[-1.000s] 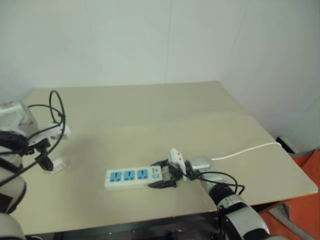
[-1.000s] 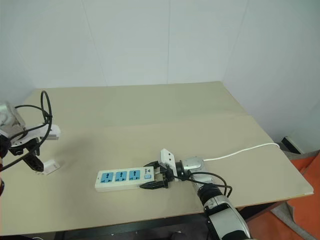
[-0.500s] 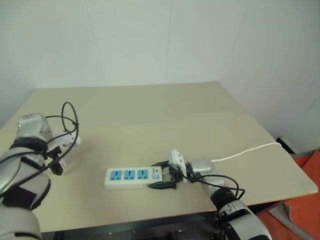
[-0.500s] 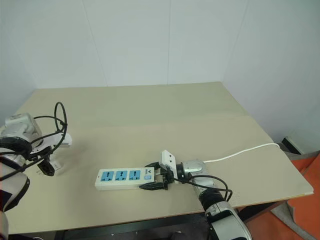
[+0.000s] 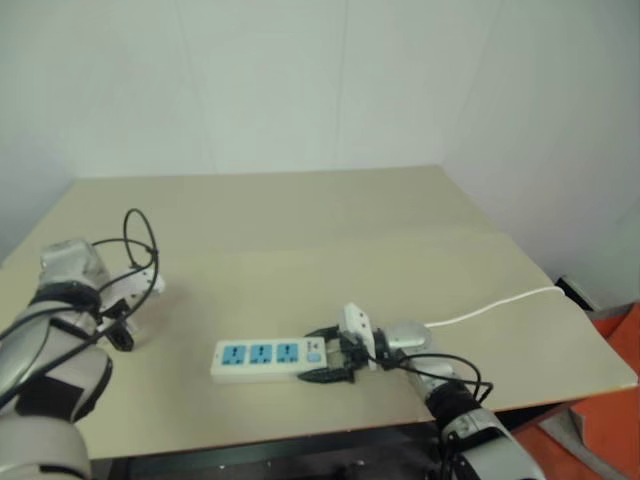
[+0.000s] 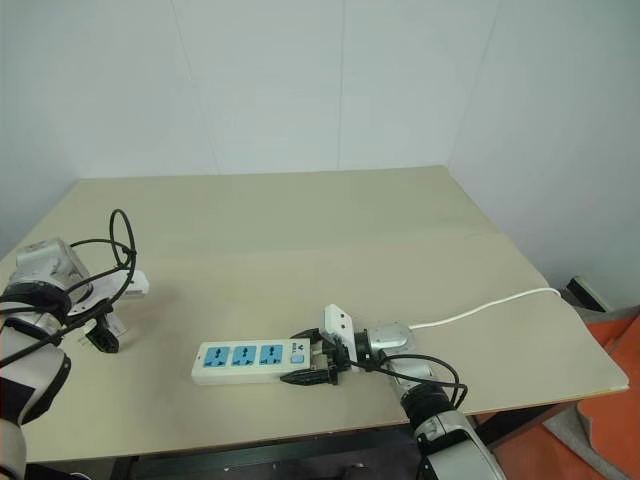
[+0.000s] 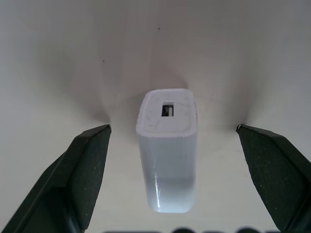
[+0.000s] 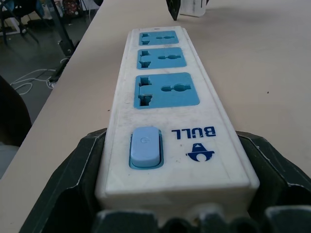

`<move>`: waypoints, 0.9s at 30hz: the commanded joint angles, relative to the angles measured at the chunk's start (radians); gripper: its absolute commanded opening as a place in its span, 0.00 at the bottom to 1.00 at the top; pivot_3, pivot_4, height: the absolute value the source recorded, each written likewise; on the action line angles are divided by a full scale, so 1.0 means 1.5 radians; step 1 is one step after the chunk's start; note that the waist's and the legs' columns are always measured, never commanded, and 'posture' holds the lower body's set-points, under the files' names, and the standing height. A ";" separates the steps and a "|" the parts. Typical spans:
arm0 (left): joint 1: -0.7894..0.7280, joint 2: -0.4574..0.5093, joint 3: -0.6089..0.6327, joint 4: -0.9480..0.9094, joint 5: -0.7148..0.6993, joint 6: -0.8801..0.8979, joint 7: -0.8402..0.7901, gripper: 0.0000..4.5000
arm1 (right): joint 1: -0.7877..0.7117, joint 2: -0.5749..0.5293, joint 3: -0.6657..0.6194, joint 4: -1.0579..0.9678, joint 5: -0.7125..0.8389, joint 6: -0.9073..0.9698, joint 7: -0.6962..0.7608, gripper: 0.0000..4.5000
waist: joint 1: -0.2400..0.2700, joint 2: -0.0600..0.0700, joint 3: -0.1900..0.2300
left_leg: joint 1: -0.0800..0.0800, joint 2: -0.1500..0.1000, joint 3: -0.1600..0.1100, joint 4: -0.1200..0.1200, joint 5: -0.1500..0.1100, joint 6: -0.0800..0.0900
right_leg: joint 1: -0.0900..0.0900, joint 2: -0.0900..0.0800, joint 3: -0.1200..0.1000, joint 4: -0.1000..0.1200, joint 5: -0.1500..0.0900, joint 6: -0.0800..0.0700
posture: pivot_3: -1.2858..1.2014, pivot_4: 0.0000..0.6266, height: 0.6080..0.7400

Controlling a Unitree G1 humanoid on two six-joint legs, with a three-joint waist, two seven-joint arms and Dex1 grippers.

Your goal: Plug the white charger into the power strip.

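The white charger (image 7: 167,145) stands on end on the table, its USB port facing up. My left gripper (image 7: 172,128) is open and points down over it, one black finger (image 7: 82,165) on each side with gaps to the charger. In the head views this gripper (image 6: 103,335) sits at the table's left. The power strip (image 6: 245,360) lies flat near the front edge with three blue sockets facing up. My right gripper (image 6: 303,364) is shut on its switch end, and its fingers (image 8: 73,189) press both long sides.
The strip's thin white cord (image 6: 480,308) runs right to the table's edge. The beige table (image 6: 330,230) stretches back to a white wall. Black cables (image 6: 118,235) loop above my left wrist. An orange floor (image 6: 610,330) shows off the right edge.
My left gripper has come down over the charger and now straddles it. The right gripper and the power strip have stayed put. The view has shifted slightly.
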 commanded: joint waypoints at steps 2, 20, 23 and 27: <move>-0.013 -0.006 0.027 0.015 0.002 0.006 0.029 1.00 | 0.014 0.000 0.017 0.000 0.001 0.015 0.008 0.76 | 0.004 0.000 0.000 | 0.000 0.000 0.000 0.000 0.000 0.000 | 0.000 0.000 0.000 0.000 0.000 0.000 | 0.52 0.24 1.00; -0.043 -0.004 0.059 0.046 0.004 -0.005 -0.004 1.00 | 0.008 0.000 0.017 0.006 -0.003 0.014 0.003 0.76 | 0.001 0.000 0.000 | 0.000 -0.001 0.000 0.002 0.000 0.000 | 0.001 0.000 0.001 -0.001 0.000 0.000 | 0.52 0.24 1.00; -0.039 -0.006 0.061 0.048 0.002 -0.007 0.000 1.00 | 0.007 0.000 0.017 0.007 -0.003 0.014 0.001 0.76 | 0.002 0.000 0.000 | 0.000 -0.001 0.000 0.002 0.000 0.000 | 0.001 0.000 0.001 -0.001 0.000 0.000 | 0.52 0.24 1.00; -0.031 -0.009 0.069 0.047 -0.003 -0.015 0.020 0.88 | 0.009 -0.002 0.017 0.005 -0.004 0.014 0.001 0.76 | 0.001 0.000 0.000 | 0.000 -0.001 0.000 0.002 0.000 0.000 | 0.001 0.000 0.001 -0.001 0.000 0.000 | 0.52 0.24 1.00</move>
